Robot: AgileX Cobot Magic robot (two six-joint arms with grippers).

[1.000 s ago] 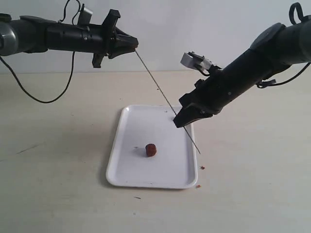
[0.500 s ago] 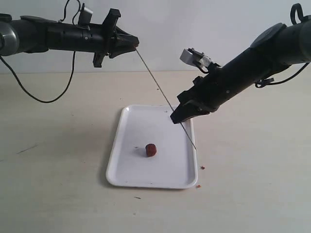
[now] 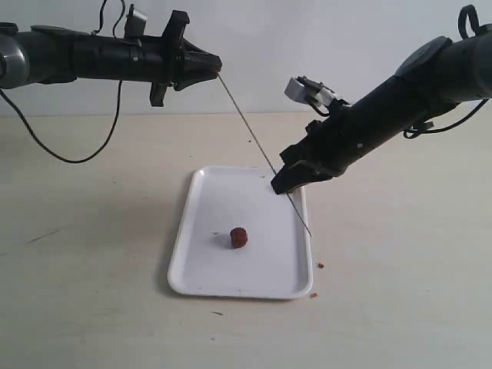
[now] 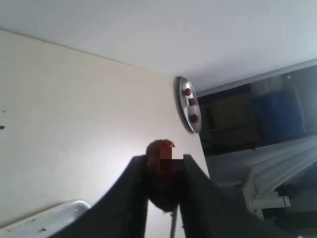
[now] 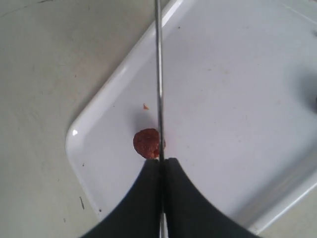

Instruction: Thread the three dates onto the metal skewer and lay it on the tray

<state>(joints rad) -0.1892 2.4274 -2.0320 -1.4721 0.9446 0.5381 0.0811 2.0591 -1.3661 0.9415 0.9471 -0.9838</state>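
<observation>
My left gripper (image 3: pixel 215 65) hangs high at the back left, shut on a dark reddish-brown date (image 4: pixel 161 173). The upper end of the metal skewer (image 3: pixel 257 146) meets that date at the jaws. The thin rod slants down to the right over the white tray (image 3: pixel 207 277). My right gripper (image 3: pixel 278 187) is shut on the skewer's lower part, and a short length sticks out below it above the tray's right rim. Another date (image 3: pixel 239 237) lies loose in the middle of the tray. In the right wrist view this date (image 5: pixel 147 143) sits just beyond the gripper (image 5: pixel 162 163), beside the skewer (image 5: pixel 158 74).
Small reddish crumbs (image 3: pixel 320 265) lie on the pale table just right of the tray, with another crumb (image 3: pixel 313 294) near its front right corner. A black cable (image 3: pixel 69 157) droops from the left arm to the table. The tray (image 5: pixel 237 99) shows a tiny crumb.
My right gripper has shifted slightly up and left with the skewer, so the rod's lower tip has risen. The left gripper nudged a little right. The loose date has not moved.
</observation>
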